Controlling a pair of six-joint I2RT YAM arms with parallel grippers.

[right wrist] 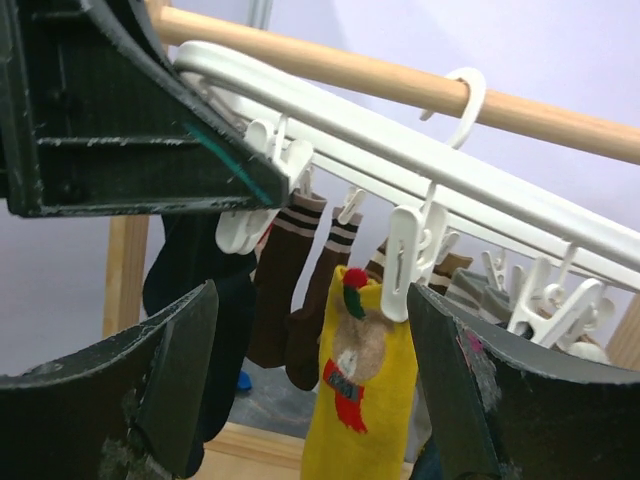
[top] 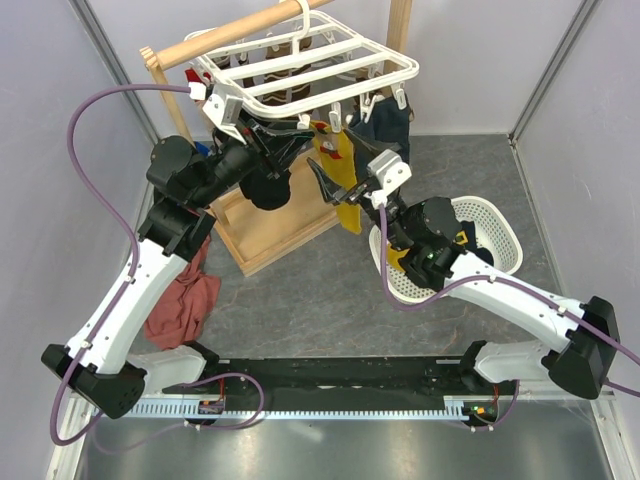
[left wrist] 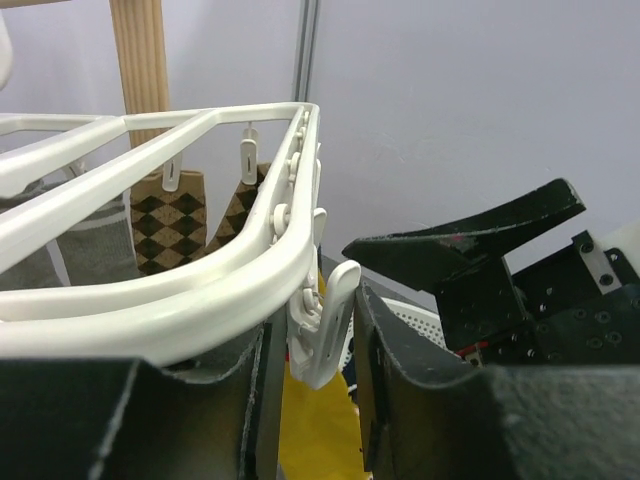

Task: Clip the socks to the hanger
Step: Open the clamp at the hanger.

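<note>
The hanger [top: 300, 62] is seen in the upper middle of the top view, hooked over a wooden pole [top: 240, 35]. In the left wrist view, the left pincer [left wrist: 310, 310] is raised to the frame's rim. Its fingers [left wrist: 400, 380] are drawn in to a narrow gap around one clip peg [left wrist: 325, 330]. The peg's lever is met by the right-hand finger, but whether the peg is actually squeezed cannot be told.

A yellow sock [right wrist: 360, 400] is hung below the rim, to the right of that peg. Which peg holds it cannot be made out. In the right wrist view, this sock is framed between the widely spread fingers of the right pincer [right wrist: 312, 300]. It is touched by neither finger, and nothing is held there.

A navy sock [top: 388, 122] is hung at the hanger's right corner, above and right of the right pincer. Brown argyle socks [left wrist: 165, 225] are pegged further back, at the left of the left wrist view.
</note>
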